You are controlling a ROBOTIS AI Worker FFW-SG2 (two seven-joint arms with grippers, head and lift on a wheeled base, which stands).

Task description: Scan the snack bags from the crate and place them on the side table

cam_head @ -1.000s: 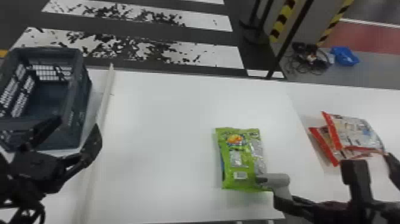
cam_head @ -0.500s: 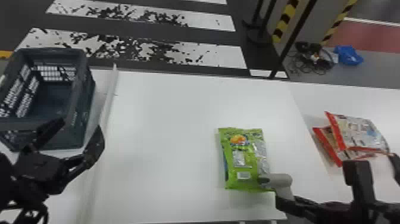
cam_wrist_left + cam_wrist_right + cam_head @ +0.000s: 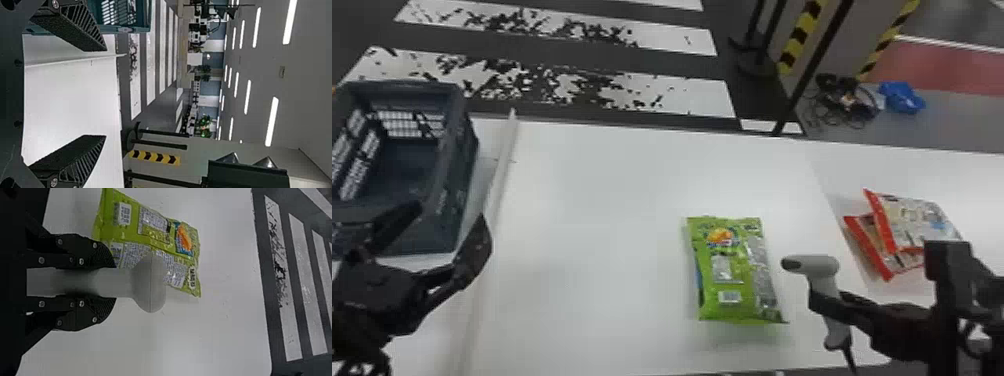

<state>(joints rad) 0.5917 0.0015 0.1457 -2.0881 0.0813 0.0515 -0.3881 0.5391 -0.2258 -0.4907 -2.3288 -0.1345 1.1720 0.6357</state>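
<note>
Green snack bag (image 3: 727,270): flat on the white table (image 3: 592,260), barcode (image 3: 729,296) facing up, at the end nearer the robot.
Scanner (image 3: 819,265): upright in the right gripper, head just beside the green snack bag.
Right gripper (image 3: 824,302): jaws drawn in on the scanner's handle, one finger to each side.
Left gripper (image 3: 452,215): before the crate, jaws spread wide, with nothing in their hold.
Crate (image 3: 454,200): at the table's left, beside a pale raised strip (image 3: 501,170).
Red-edged snack bags: two, on the side table (image 3: 977,190) at right; the upper bag (image 3: 917,217) partly overlaps the lower bag (image 3: 866,242).
Floor (image 3: 677,70): beyond the table, dark with white stripes; a blue object (image 3: 902,97) lies near tangled cables (image 3: 847,105).
</note>
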